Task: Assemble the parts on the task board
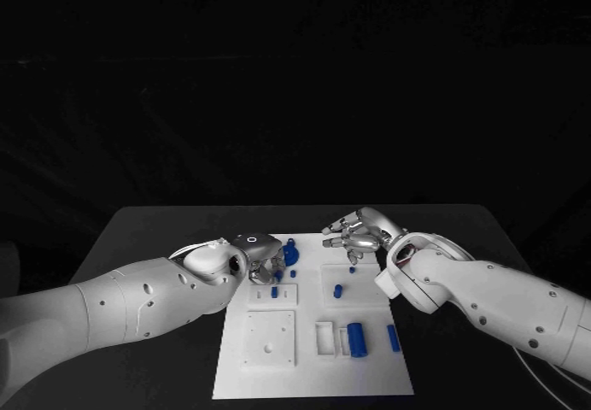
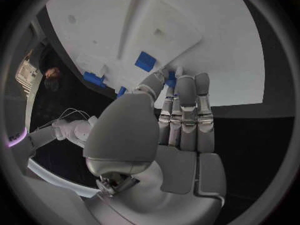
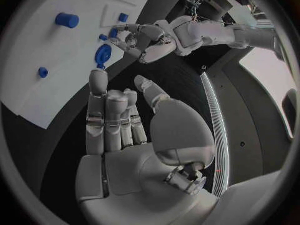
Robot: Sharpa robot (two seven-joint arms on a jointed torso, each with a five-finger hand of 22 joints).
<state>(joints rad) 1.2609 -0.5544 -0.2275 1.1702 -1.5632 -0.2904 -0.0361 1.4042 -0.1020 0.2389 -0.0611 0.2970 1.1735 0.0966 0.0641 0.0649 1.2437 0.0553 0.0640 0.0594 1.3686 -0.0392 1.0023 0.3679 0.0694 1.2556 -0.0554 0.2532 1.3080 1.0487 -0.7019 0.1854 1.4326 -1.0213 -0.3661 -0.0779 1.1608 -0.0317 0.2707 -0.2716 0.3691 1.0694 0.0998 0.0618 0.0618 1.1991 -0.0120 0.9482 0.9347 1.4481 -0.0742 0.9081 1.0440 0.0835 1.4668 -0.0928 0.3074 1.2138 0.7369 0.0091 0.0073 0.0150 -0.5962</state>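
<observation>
**Small hard blue parts, both hands at the far end of the board**

The task board (image 1: 314, 359) lies mid-table, running from 6 toward 12 o'clock. Near its 6 o'clock end a blue cylinder (image 1: 356, 339) lies in a shallow tray, with a thin blue bar (image 1: 393, 337) just beside it at 3 o'clock. A short blue peg (image 1: 337, 291) stands near the middle, and a round blue disc (image 1: 289, 252) sits at the far left corner.

The left hand (image 1: 253, 256) is beside that disc, fingers side by side and reaching down to the board; the left wrist view shows the fingertips (image 2: 186, 87) near a blue part, but I cannot tell whether anything is pinched. The right hand (image 1: 357, 232) hovers over the far right corner, fingers loosely apart and holding nothing.

The parts look like rigid, light moulded plastic, probably smooth and apt to slip or roll. The cylinder is best taken across its middle, the peg by its sides from above, the disc by its rim.
</observation>
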